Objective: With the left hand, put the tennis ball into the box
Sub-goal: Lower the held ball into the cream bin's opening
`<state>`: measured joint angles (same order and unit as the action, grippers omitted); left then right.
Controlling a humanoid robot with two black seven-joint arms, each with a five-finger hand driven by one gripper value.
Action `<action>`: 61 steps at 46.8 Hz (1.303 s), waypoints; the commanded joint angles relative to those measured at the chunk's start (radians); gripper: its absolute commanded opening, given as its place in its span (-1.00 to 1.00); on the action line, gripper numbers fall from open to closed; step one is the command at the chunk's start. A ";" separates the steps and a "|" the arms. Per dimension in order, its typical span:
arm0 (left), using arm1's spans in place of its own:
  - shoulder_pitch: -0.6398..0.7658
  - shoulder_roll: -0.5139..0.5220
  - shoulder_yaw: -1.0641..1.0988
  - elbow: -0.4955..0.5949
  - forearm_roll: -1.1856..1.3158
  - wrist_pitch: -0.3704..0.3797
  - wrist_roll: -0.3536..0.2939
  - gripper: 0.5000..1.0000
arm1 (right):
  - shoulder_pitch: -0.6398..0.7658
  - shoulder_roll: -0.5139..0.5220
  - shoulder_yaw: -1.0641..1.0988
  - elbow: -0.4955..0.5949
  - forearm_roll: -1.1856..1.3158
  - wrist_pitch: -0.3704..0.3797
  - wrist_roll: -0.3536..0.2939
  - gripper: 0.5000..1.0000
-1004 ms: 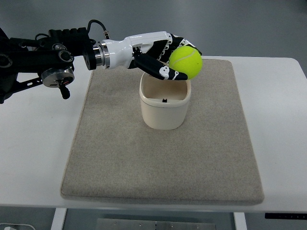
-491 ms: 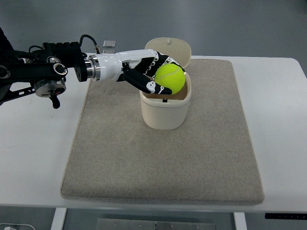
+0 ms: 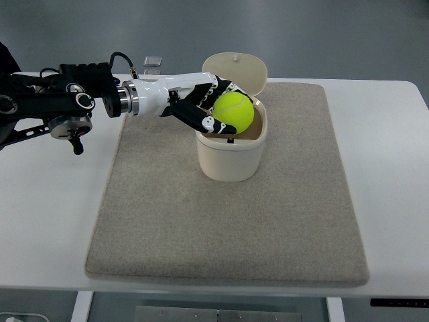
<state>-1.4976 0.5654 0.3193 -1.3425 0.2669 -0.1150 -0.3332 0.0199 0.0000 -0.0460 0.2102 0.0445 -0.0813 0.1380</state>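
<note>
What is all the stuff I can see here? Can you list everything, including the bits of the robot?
Tennis ball: one, yellow-green, in the box's open mouth, held by the fingers.
Box: one, cream, on the far half of the mat, about midway across.
Lid: one, cream, flipped open behind the box.
Mat: one, beige, covering the middle of the table.
Table: one, white, under everything.
Left hand: one, white and black, fingers curled round the ball above the box.
Left arm: one, black, entering from the left edge.
</note>
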 commanded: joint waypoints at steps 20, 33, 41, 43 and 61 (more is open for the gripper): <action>0.031 -0.021 0.003 0.031 0.000 0.041 0.000 -1.00 | 0.000 0.000 0.000 0.000 0.000 0.000 0.000 0.76; 0.042 -0.035 0.001 0.036 0.009 0.054 0.000 -1.00 | 0.000 0.000 0.000 0.000 0.000 0.000 0.000 0.75; 0.042 -0.035 -0.009 0.037 0.009 0.058 0.000 -1.00 | 0.000 0.000 0.000 0.001 0.000 0.000 0.000 0.75; 0.042 -0.035 -0.012 0.037 0.009 0.061 -0.001 -1.00 | 0.000 0.000 0.000 0.000 0.000 0.000 0.000 0.75; 0.040 -0.035 -0.031 0.037 0.003 0.092 0.000 -1.00 | 0.000 0.000 0.000 0.000 0.000 0.000 0.000 0.75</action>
<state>-1.4569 0.5308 0.2899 -1.3059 0.2700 -0.0229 -0.3330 0.0199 0.0000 -0.0460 0.2104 0.0445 -0.0813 0.1381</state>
